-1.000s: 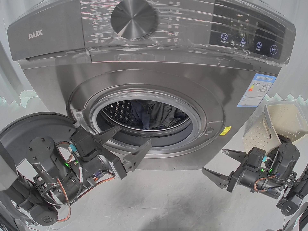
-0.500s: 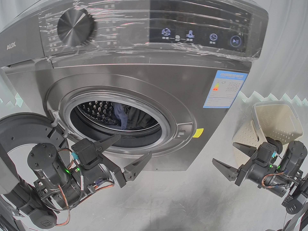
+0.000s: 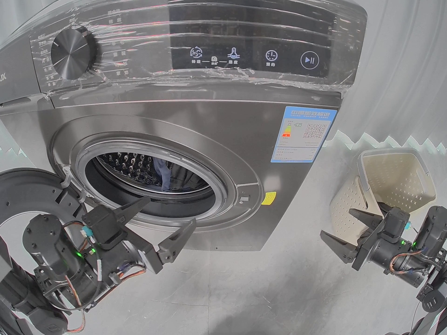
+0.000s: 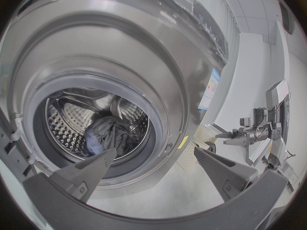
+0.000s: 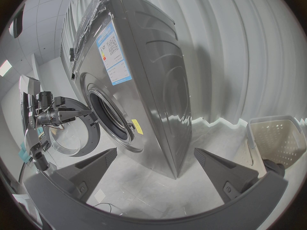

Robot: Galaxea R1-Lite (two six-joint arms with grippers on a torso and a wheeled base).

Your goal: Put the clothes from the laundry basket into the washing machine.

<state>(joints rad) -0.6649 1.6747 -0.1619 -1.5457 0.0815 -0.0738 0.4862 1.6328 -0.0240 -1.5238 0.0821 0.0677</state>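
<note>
Basket (image 3: 345, 204) upright, opng up, by washer (image 3: 209, 115)

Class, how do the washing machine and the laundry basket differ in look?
The washing machine is grey metal, the laundry basket cream plastic. The machine dwarfs the basket. The machine opens frontwards, the basket upwards. Both stand open on the floor.

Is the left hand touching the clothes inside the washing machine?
Apart. In the head view the open left hand is outside the washing machine, and the door rim shows between it and the clothes inside.
</note>
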